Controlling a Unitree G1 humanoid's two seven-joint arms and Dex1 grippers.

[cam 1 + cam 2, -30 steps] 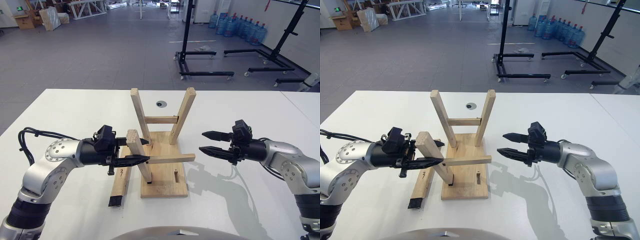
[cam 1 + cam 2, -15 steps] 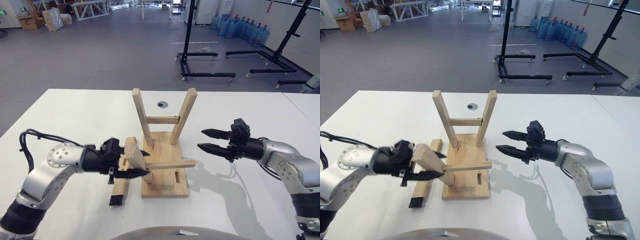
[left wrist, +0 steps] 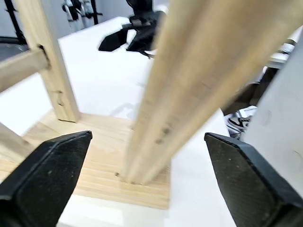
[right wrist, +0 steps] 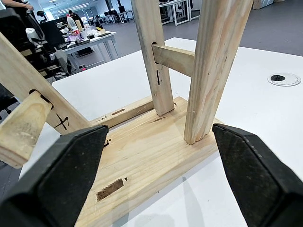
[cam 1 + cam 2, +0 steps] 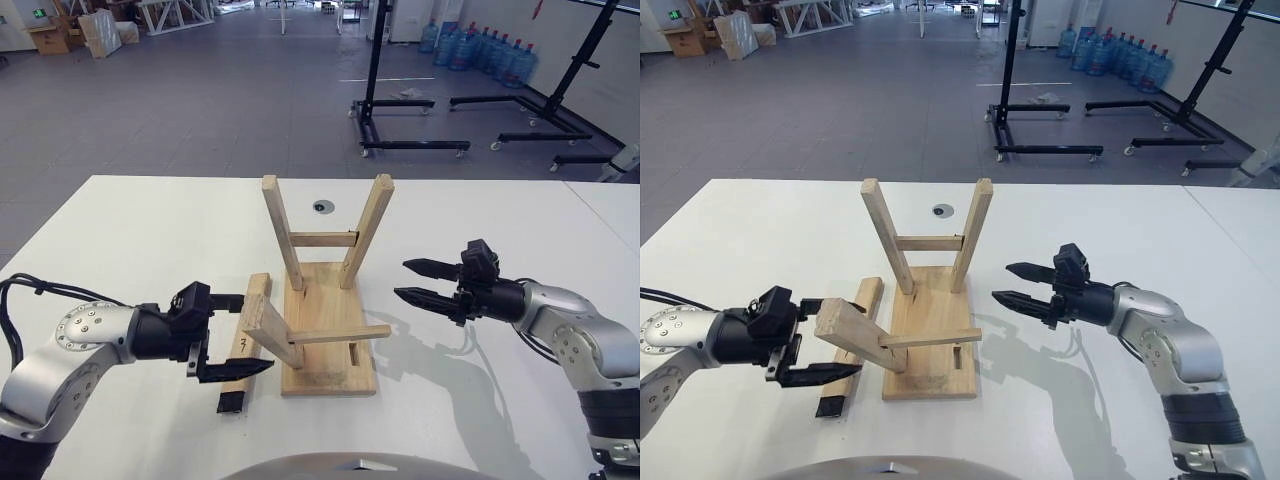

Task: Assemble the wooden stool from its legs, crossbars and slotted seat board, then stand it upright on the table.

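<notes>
Your largest item is the white tabletop [image 5: 150, 230]. One slotted seat board [image 5: 330, 372] lies flat at its middle, and everything below is placed from that board.

You can count four legs. Two stand upright on the board's far end, one at the left corner [image 5: 282, 232] and one at the right [image 5: 367, 230], joined by one crossbar [image 5: 322, 239]. A third leg [image 5: 268, 328] leans tilted at the board's near-left corner. A second crossbar [image 5: 345, 334] runs from it rightward above the board, its far end free. The fourth leg [image 5: 862, 300] lies flat on the tabletop just left of the board, with a black cap [image 5: 830, 407] on its near end. That makes two crossbars and one board.

Your left hand [image 5: 258, 331] sits left of the board with its fingers apart. The tilted leg passes between them, and they do not close on it. Your right hand [image 5: 401, 279] hangs right of the board, fingers spread, holding nothing and pointing toward the free crossbar end.

One open slot [image 5: 352, 352] shows near the board's near-right corner.

As for writing, there is one dark handwritten mark [image 5: 243, 343] on the lying leg, too small to read surely.
</notes>
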